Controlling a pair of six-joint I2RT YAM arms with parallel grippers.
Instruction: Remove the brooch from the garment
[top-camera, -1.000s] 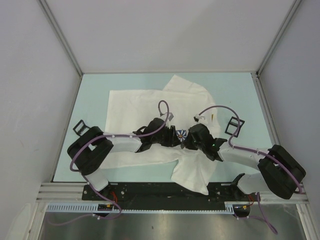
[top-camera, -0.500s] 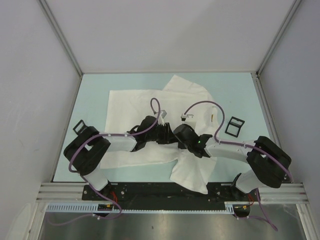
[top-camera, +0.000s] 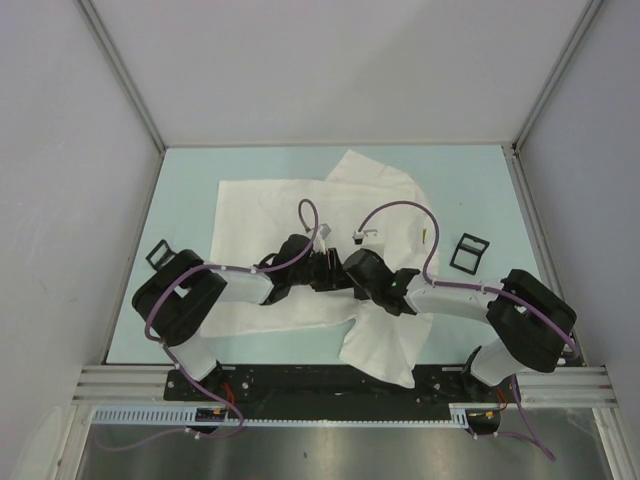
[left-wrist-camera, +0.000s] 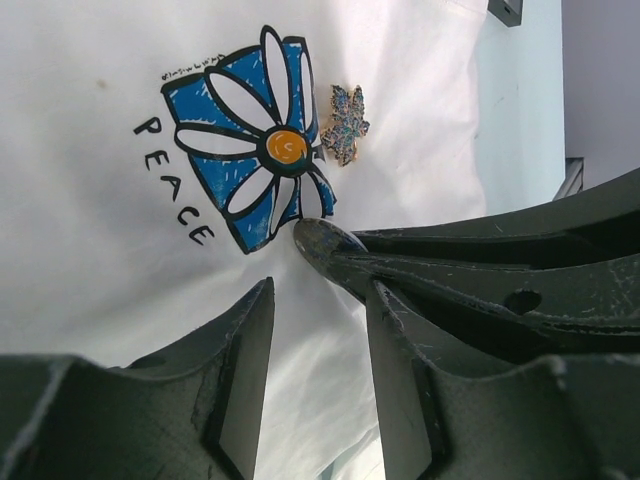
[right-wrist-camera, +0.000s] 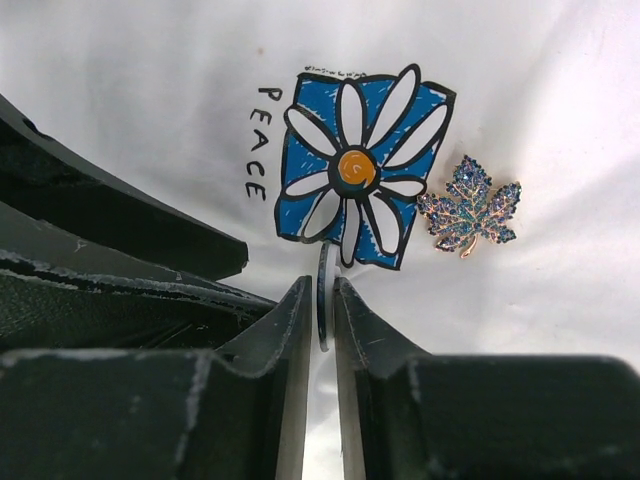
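While the glittering maple-leaf brooch (right-wrist-camera: 468, 207) sits on the white T-shirt (right-wrist-camera: 150, 60) just beside its blue daisy print (right-wrist-camera: 358, 168), the right gripper (right-wrist-camera: 320, 285), nearly closed, pinches a thin dark disc (right-wrist-camera: 323, 265) edge-on; the left gripper (left-wrist-camera: 320, 290) hovers close by, part-open and empty.

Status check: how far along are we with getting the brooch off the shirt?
Done: nothing yet. The leaf-shaped brooch lies on the shirt beside the flower print, untouched. In hand: the right pincer is shut on a thin dark disc below the print; the left pincer is open. Remaining: grasp the brooch and lift it clear.
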